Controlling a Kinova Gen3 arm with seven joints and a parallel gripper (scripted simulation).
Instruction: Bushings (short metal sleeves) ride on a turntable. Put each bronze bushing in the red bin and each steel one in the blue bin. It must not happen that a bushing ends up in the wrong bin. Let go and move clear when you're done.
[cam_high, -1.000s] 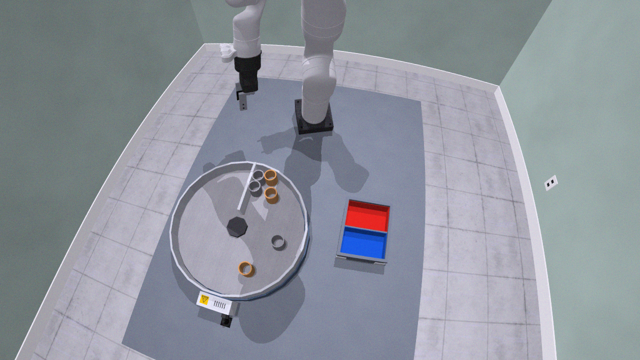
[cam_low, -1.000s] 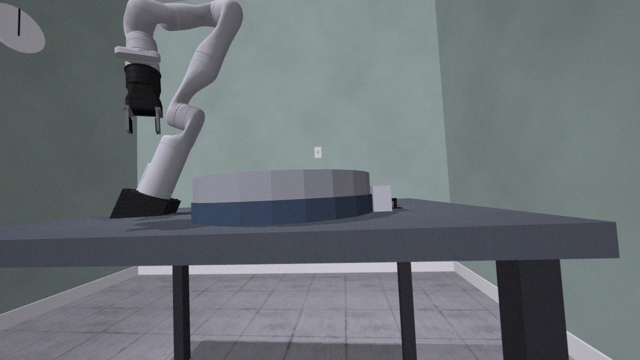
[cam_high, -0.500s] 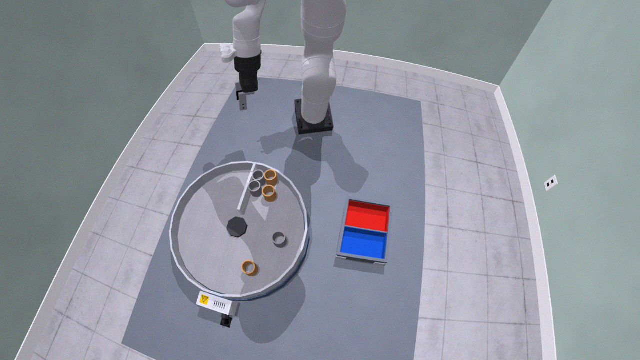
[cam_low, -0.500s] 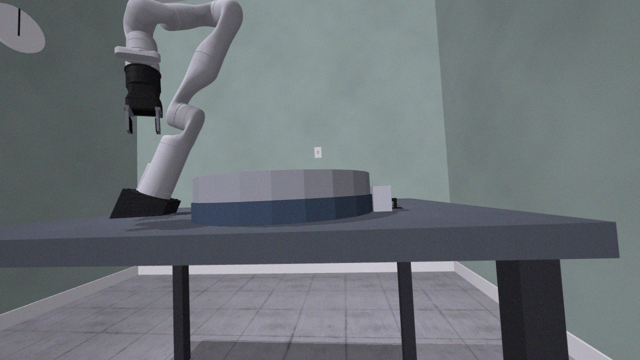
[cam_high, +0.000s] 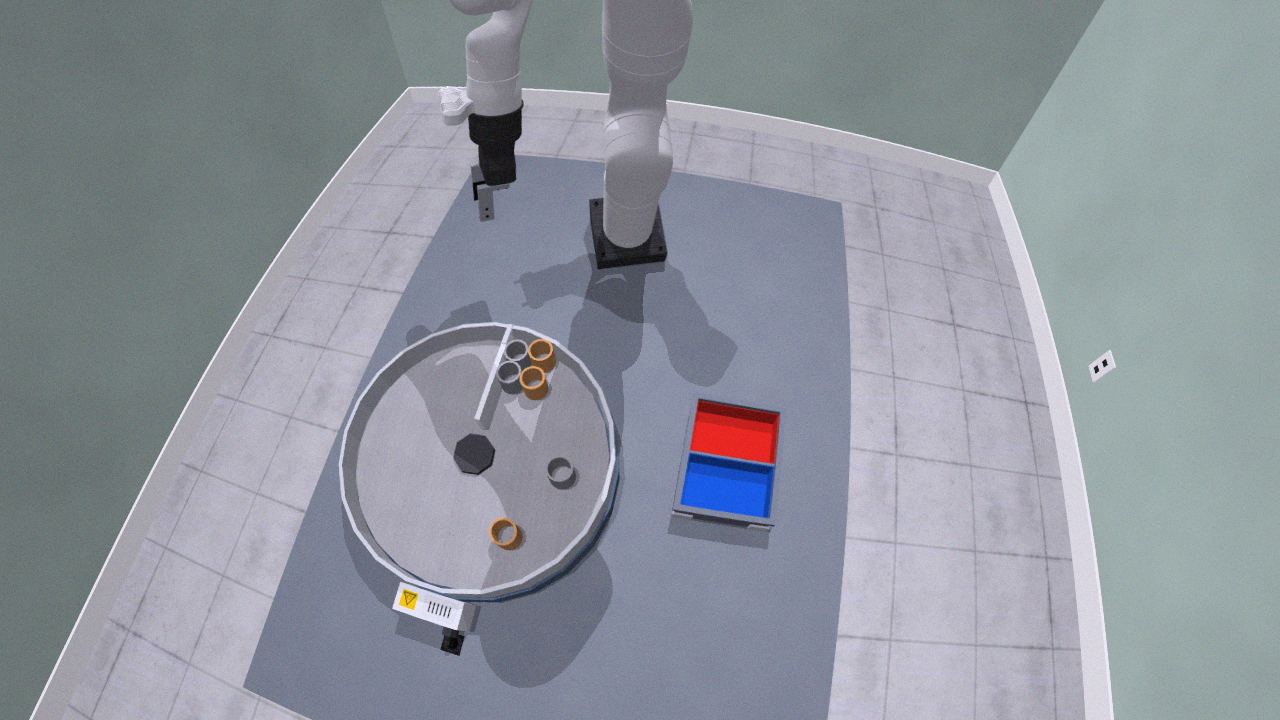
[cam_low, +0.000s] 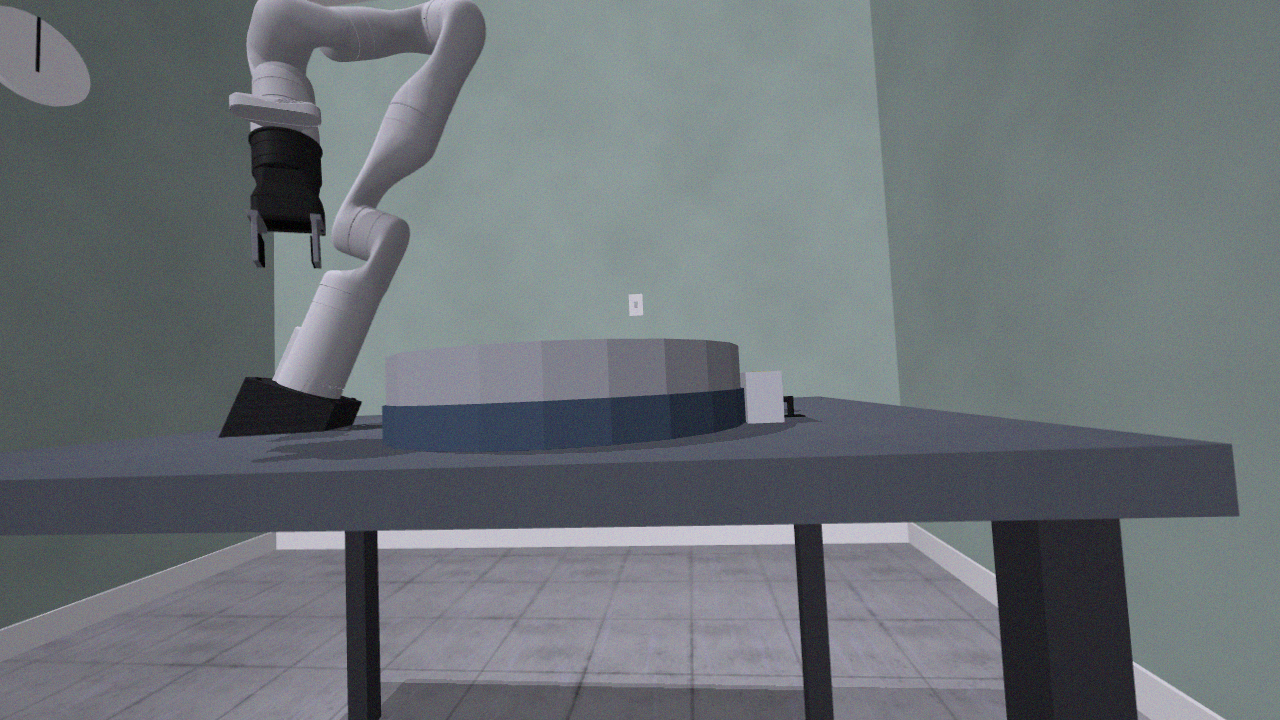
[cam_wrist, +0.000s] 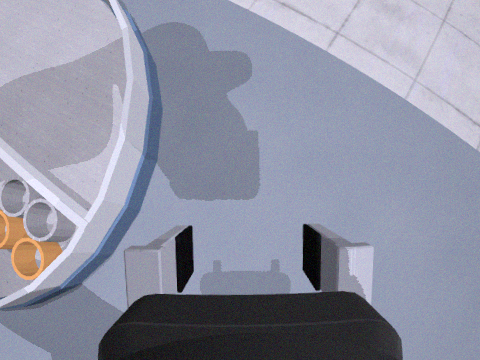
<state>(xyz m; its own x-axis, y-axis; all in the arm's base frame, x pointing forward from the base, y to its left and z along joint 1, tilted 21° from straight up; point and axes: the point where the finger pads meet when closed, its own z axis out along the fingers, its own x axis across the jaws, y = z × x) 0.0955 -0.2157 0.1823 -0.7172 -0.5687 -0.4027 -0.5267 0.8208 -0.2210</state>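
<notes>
Six bushings ride on the turntable (cam_high: 358, 528), a round grey tray with a pale raised rim in the lower left of the top view. Four are packed together at the tray's upper edge, just right of a thin white divider bar (cam_high: 492, 374): two steel bushings (cam_high: 516, 348) (cam_high: 510, 374) against the bar, and two bronze bushings (cam_high: 540, 352) (cam_high: 534, 382) touching them on the right. All are short open rings standing on end, the steel ones grey, the bronze ones orange. A third steel bushing (cam_high: 561, 471) stands alone right of the black octagonal hub (cam_high: 473, 453), and a third bronze bushing (cam_high: 504, 532) stands alone near the tray's lower edge. In the wrist view the cluster shows at the left edge, inside the rim. Right of the turntable, well apart, sits a tray with the red bin (cam_high: 733, 431) above the blue bin (cam_high: 726, 488); neither bin shows a bushing in it. A white box with a yellow warning label (cam_high: 427, 608) sits against the turntable's lower rim. The gripper (cam_low: 286, 248) hangs high above the grey table (cam_low: 984, 465) in the upper left of the exterior view, off to the side of the turntable and pointing down, its fingers spread wide with nothing between them. The arm's black base (cam_high: 660, 252) stands at the upper centre of the top view.
</notes>
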